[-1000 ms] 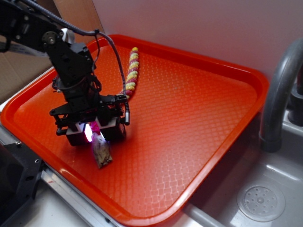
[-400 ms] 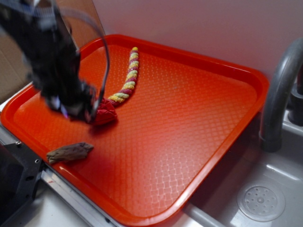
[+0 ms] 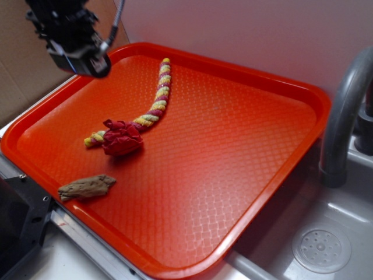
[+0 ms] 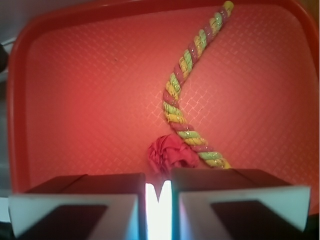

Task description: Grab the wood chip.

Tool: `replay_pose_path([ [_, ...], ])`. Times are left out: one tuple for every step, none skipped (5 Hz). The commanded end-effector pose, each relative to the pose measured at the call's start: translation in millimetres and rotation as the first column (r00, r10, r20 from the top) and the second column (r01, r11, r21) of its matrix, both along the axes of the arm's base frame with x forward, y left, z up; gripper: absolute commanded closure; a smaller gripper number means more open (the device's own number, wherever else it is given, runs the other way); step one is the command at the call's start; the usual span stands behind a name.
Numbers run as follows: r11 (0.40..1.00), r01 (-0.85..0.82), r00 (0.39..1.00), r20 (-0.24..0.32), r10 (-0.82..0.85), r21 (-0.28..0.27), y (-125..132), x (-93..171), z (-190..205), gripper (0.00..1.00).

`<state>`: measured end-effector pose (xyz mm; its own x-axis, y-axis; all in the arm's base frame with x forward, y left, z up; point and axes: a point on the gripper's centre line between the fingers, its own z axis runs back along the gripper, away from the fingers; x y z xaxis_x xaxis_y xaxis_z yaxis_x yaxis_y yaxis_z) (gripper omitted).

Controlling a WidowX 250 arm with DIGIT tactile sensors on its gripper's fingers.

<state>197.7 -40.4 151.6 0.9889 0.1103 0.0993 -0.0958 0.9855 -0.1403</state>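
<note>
Item: wood chip (image 3: 86,188) lying loose on the red tray (image 3: 245,175), gripper (image 3: 78,55) hanging high and empty.

Detail: the wood chip, a rough grey-brown piece with jagged ends, is resting flat near the tray's front-left rim, touched by nothing. The red cloth wad (image 3: 121,138) is sitting just behind it toward the tray's middle, lying against the lower stretch of a twisted red-and-yellow rope (image 3: 158,96) that is running up toward the far rim. The gripper is hovering high above the tray's front-left part, well apart from the chip; in the wrist view its two pads (image 4: 75,205) are standing nearly together with only a thin bright slit between them, clasping nothing, and the cloth wad (image 4: 170,155) and rope (image 4: 187,85) are showing beyond them. A grey faucet (image 3: 344,116) is standing to the right, beside a sink (image 3: 320,248).
</note>
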Motion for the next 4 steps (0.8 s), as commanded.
replay_pose_path([
  [0.927, 0.369, 0.929, -0.033, -0.367, 0.069, 0.0, -32.0, -28.6, 0.0],
  [0.893, 0.441, 0.897, -0.064, -0.437, 0.094, -7.1, -50.9, -45.4, 0.0],
  [0.893, 0.442, 0.894, -0.124, -0.43, 0.09, -10.2, -58.6, -62.3, 0.0],
  [0.899, 0.429, 0.897, -0.162, -0.412, 0.086, -7.1, -60.3, -78.7, 0.0],
])
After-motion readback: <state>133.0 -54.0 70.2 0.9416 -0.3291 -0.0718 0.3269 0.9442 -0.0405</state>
